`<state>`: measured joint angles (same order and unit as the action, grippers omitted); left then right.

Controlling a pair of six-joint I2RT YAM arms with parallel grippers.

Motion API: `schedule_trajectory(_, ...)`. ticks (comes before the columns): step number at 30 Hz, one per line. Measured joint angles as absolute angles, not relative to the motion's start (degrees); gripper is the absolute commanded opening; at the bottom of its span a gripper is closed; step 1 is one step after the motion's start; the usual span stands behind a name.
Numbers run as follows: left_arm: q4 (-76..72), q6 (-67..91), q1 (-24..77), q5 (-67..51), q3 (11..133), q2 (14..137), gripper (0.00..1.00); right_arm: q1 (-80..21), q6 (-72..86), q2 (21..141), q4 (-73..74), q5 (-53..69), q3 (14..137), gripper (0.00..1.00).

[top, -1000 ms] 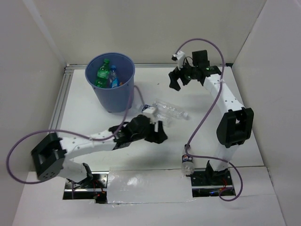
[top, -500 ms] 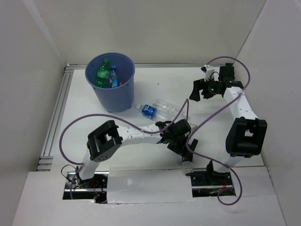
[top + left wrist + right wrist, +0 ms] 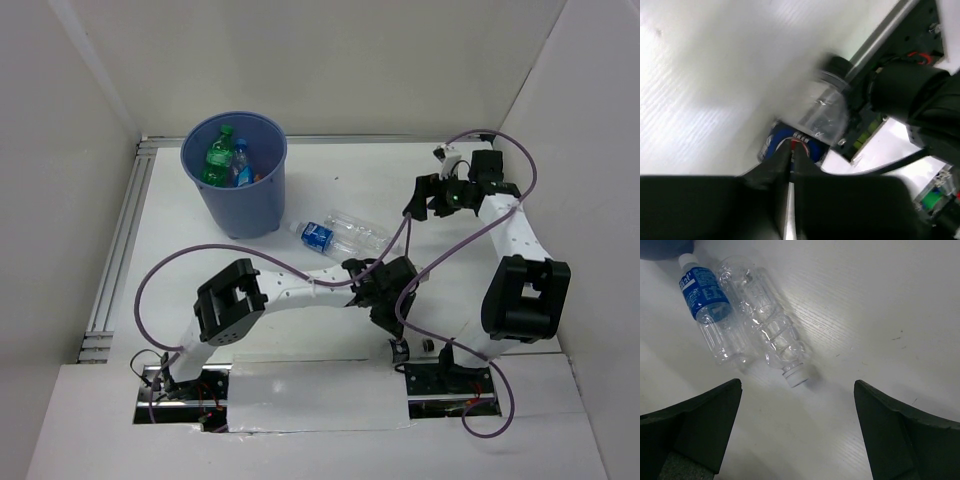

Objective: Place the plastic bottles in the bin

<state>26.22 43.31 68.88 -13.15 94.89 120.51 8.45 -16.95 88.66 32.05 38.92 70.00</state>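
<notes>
The blue-violet bin stands at the back left with a green bottle and a blue-labelled bottle inside. Two more plastic bottles lie side by side mid-table: a blue-labelled one and a clear one. My right gripper hangs open to their right, holding nothing. A small clear bottle with a blue and red label lies by the right arm's base. My left gripper is shut, its tips at that label, nothing between them.
The right arm's base and its wiring sit to the right of the small bottle at the table's near edge. Purple cables loop over the near right of the table. White walls enclose the table on three sides.
My left arm swung from mid-table to the near right edge by the small bottle, and its jaws went from open to shut. My right gripper drew back to the right, still open.
</notes>
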Motion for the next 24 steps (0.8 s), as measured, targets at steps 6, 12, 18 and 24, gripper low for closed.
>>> schedule_trajectory(6,28.9,41.1,68.9,-11.9,88.8,120.3,0.28,9.3,-16.0,88.7,31.9,40.1,70.0,1.00)
schedule_trajectory(12,31.0,39.0,69.2,-11.8,86.3,116.6,0.77,9.7,-15.9,88.2,31.7,40.6,69.3,1.00)
schedule_trajectory(18,32.5,37.9,68.1,-8.8,86.1,112.6,0.91,10.1,-16.1,86.8,31.8,41.4,67.7,1.00)
schedule_trajectory(24,34.4,37.7,65.2,-5.8,86.1,110.9,0.91,10.3,-16.2,86.6,31.8,41.5,66.8,1.00)
